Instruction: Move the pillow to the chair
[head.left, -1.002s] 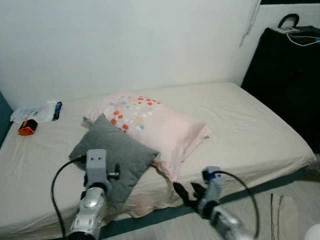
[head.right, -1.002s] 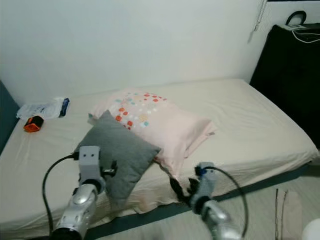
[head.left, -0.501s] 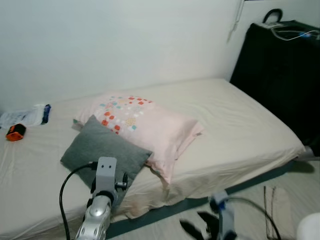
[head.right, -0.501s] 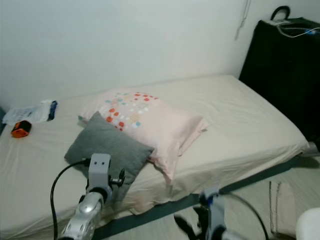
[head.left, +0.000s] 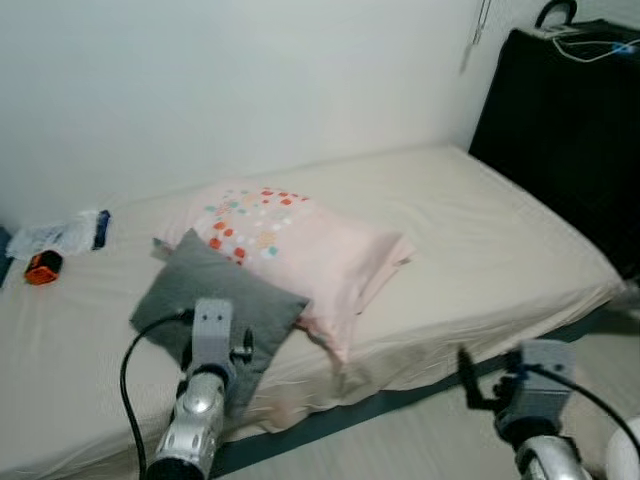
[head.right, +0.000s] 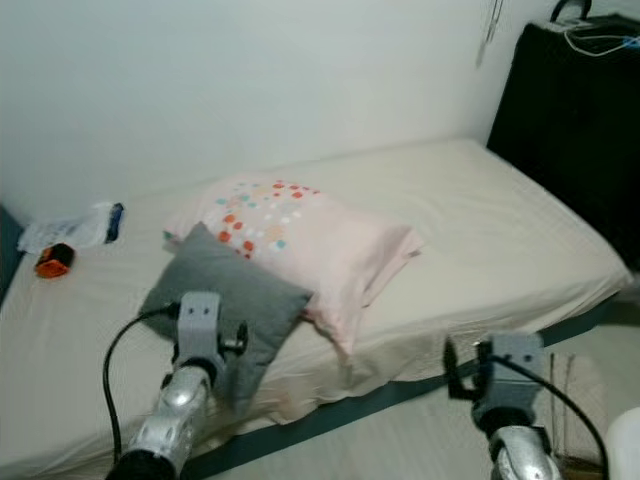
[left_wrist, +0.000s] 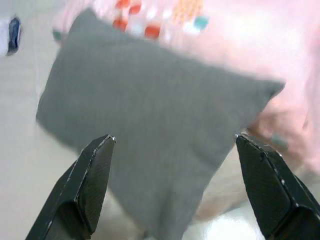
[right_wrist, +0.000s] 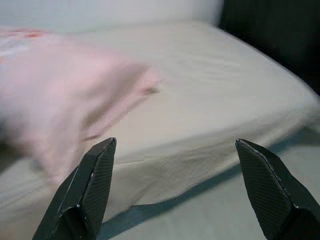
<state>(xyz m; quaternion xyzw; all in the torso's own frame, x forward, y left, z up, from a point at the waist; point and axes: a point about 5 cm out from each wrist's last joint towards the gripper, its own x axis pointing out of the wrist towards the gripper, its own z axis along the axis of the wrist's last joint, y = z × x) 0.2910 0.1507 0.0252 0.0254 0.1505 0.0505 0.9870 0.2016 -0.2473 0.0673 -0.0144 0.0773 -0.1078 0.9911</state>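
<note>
The left silver arm reaches forward, its left gripper (left_wrist: 172, 187) with both long black fingers (left_wrist: 87, 187) spread wide. The right silver arm is raised at the lower right, its right gripper (right_wrist: 175, 187) likewise spread wide, fingers (right_wrist: 267, 187) well apart.

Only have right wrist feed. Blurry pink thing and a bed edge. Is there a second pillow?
Observer: Yes, a grey pillow leans on the pink pillow, towards the robot's left.
Operator: Where's the left arm?
Observer: The left gripper is open, fingers spread in front of the grey pillow, not touching it.
Operator: Anything else on the bed?
Observer: A small orange object and a white packet near the far left edge.
</note>
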